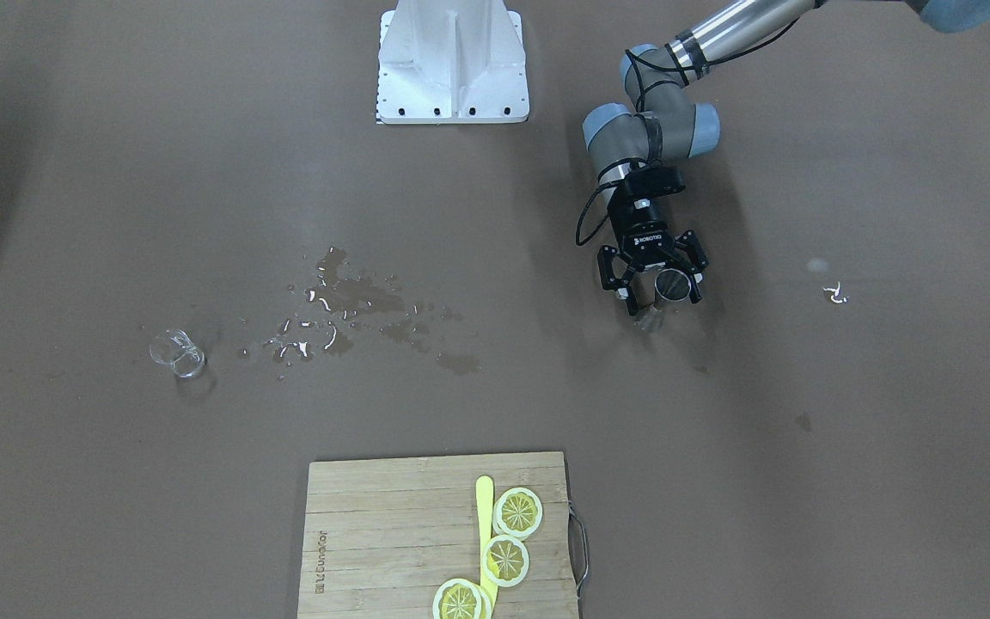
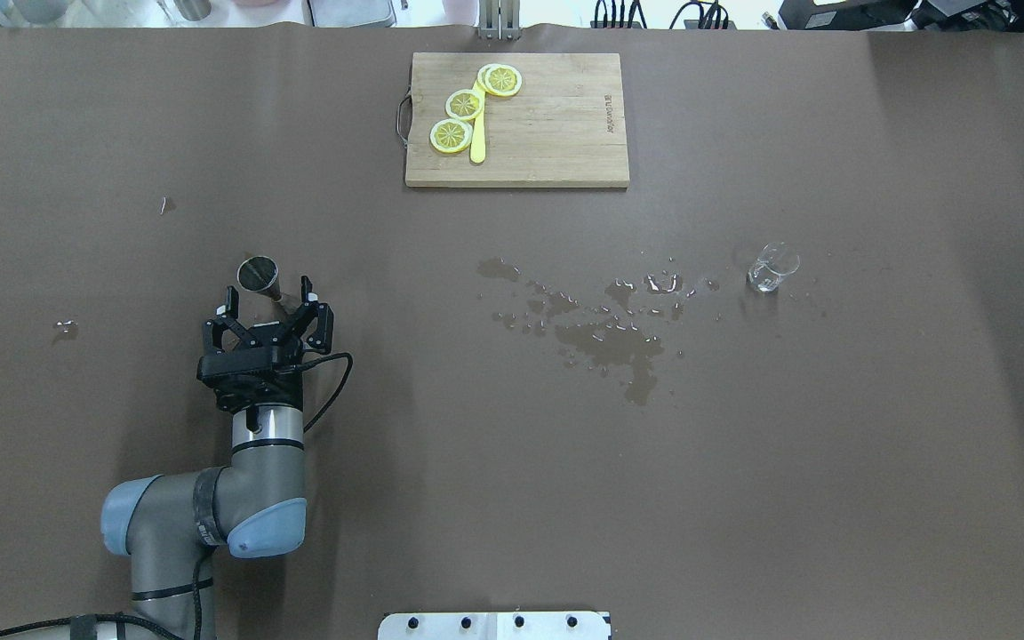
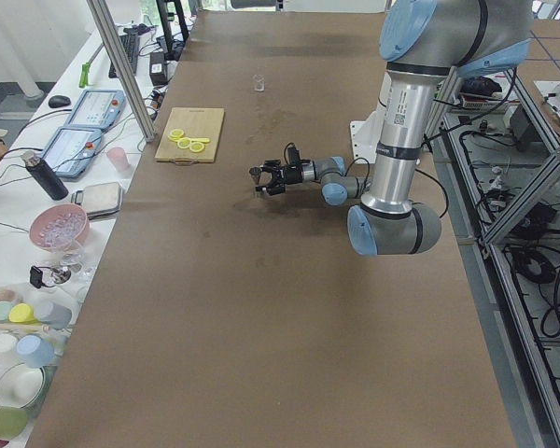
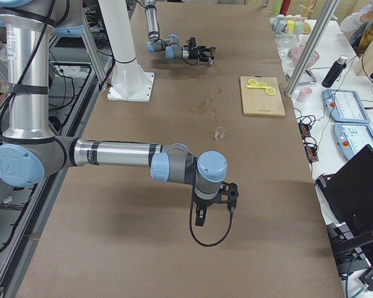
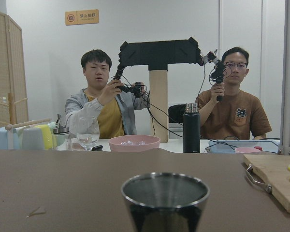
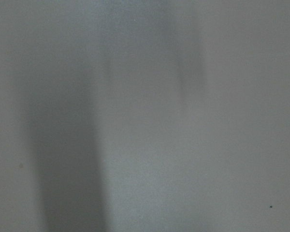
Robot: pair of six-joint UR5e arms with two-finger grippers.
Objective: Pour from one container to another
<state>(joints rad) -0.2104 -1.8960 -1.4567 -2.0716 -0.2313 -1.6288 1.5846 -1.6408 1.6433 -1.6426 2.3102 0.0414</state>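
Observation:
A metal cup [image 2: 258, 274] stands upright on the brown table at the left. My left gripper [image 2: 268, 292] lies level right behind it, jaws open, with the cup [image 1: 674, 284] at the fingertips and no grip on it. The left wrist view has the cup [image 5: 165, 199] close and centred, its inside dark. A small clear glass beaker [image 2: 772, 267] stands far off at the right, also seen as the beaker [image 1: 177, 352]. My right gripper [image 4: 214, 208] shows only in the exterior right view, low over the near table end; it is open.
Spilled liquid [image 2: 610, 333] is spread over the table between cup and beaker. A wooden cutting board [image 2: 556, 160] with lemon slices [image 2: 464, 104] and a yellow knife [image 2: 477, 142] lies at the far edge. Two people sit behind the table [image 5: 106, 108].

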